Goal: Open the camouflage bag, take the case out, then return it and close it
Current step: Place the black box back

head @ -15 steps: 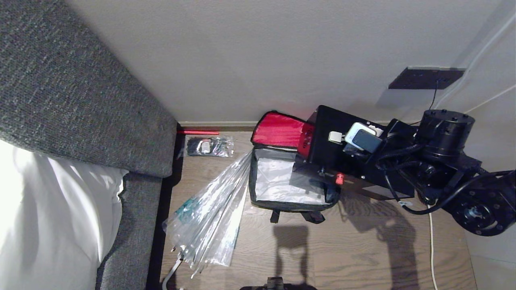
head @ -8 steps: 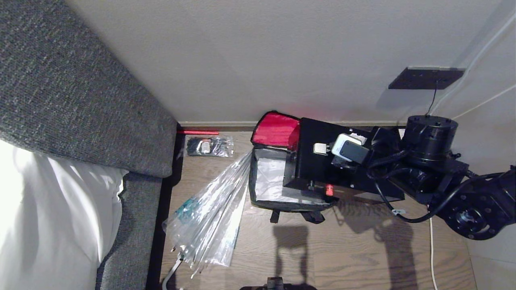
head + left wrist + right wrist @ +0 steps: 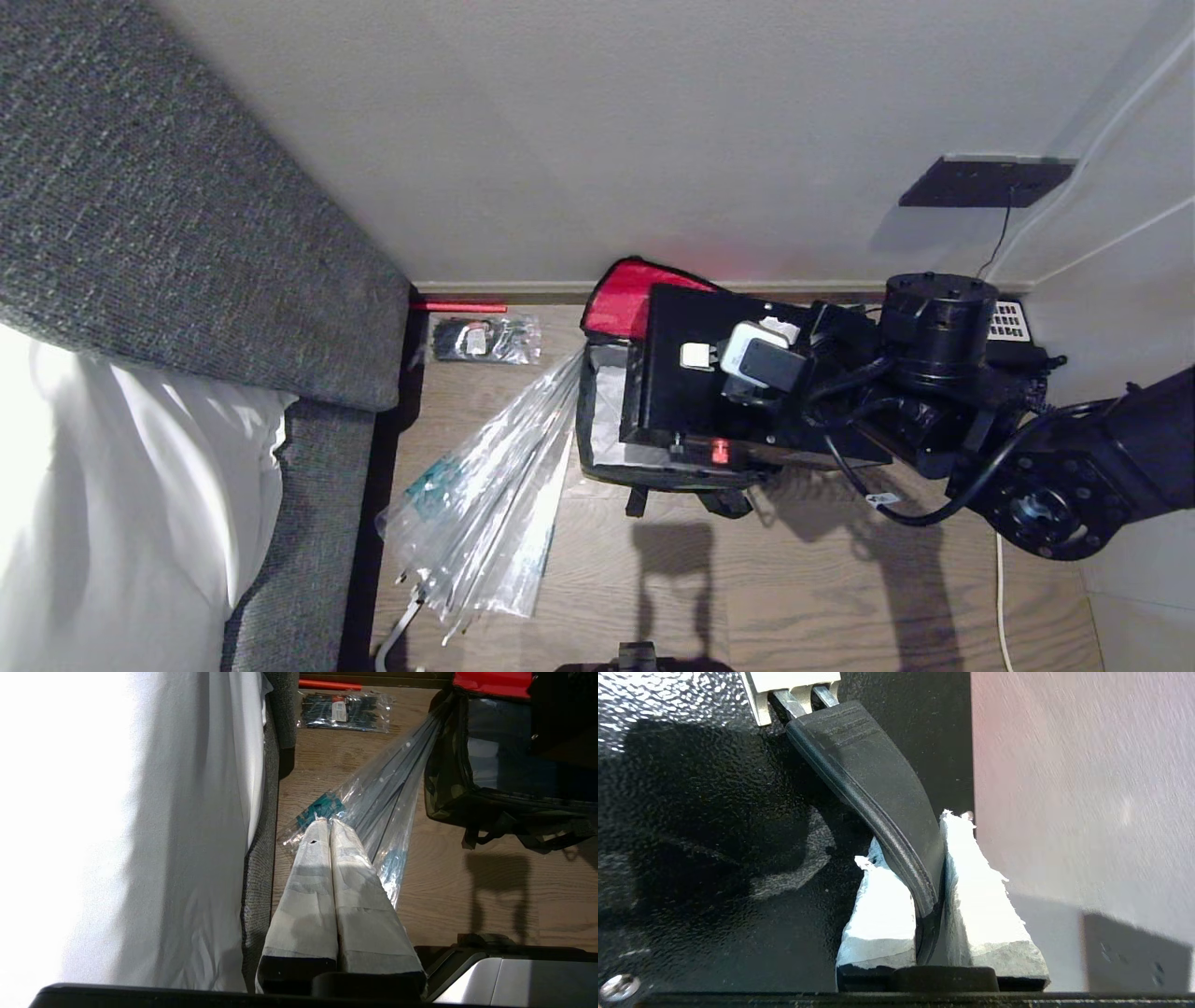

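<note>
Camouflage bag [image 3: 597, 448] is sitting open on the wood floor [image 3: 840, 597] against the wall [image 3: 607, 140], its red-lined lid [image 3: 624, 297] leaning back. Glossy black case [image 3: 677, 392] is hanging over its mouth, covering most of the opening. Right gripper [image 3: 920, 896] is pinching the case's black handle [image 3: 878, 779]. Left gripper [image 3: 331, 830] is hovering, fingers pressed together, over the clear umbrella [image 3: 392, 802] lying just beside the bag.

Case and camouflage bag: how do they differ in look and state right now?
The case is a hard, glossy black box; the camouflage bag is soft fabric with a red-lined lid. The case hangs by its handle from the right gripper, above the bag; the bag sits on the floor. The case is shut; the bag lies open. Both are boxy.
</note>
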`<state>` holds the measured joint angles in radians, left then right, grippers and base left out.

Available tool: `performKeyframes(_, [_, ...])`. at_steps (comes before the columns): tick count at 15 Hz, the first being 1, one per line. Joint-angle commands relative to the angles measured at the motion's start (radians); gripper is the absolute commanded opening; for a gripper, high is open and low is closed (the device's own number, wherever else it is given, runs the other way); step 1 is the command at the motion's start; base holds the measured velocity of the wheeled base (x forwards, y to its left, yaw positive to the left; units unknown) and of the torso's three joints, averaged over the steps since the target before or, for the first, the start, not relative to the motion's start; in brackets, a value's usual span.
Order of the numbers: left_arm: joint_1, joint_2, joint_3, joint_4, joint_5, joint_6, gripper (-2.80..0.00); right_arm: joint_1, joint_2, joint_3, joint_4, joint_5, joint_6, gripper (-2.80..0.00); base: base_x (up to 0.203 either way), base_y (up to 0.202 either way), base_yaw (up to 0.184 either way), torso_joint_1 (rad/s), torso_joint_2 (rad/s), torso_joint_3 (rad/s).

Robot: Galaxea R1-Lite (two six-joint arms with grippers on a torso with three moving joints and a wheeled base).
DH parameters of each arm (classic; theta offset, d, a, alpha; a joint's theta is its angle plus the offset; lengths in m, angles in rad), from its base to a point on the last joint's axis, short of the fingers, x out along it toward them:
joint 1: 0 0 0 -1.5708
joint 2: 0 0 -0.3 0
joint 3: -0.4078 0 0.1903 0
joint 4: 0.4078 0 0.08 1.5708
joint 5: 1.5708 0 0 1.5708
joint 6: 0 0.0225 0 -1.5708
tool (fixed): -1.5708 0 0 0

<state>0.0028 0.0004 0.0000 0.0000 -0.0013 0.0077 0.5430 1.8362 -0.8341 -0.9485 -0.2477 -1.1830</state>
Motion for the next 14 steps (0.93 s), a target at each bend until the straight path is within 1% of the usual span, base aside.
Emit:
performKeyframes(1, [0.0, -0.002, 0.0, 0.0, 0.0, 0.0, -2.8, 0.017, 0.027, -0.021, 0.0, -0.001, -0.007, -2.8, 0.0, 0.0, 0.0, 0.0, 0.0, 0.0])
performKeyframes(4, [0.0, -0.002, 0.0, 0.0, 0.0, 0.0, -2.8, 0.032, 0.071, -0.071, 0.01, 0.002, -0.006, -2.8, 0.0, 0.0, 0.0, 0.0, 0.0, 0.0])
performKeyframes(8, [0.0, -0.002, 0.0, 0.0, 0.0, 0.0, -2.8, 0.047, 0.11, -0.101, 0.008, 0.035, -0.004, -2.8, 0.0, 0.0, 0.0, 0.0, 0.0, 0.0])
performKeyframes(12, [-0.001, -0.002, 0.0, 0.0, 0.0, 0.0, -2.8, 0.056, 0.16, -0.157, -0.001, 0.036, 0.001, -2.8, 0.0, 0.0, 0.0, 0.0, 0.0, 0.0])
performKeyframes(14, [0.0, -0.002, 0.0, 0.0, 0.0, 0.0, -2.8, 0.058, 0.188, -0.173, -0.001, 0.037, 0.018, -2.8, 0.0, 0.0, 0.0, 0.0, 0.0, 0.0])
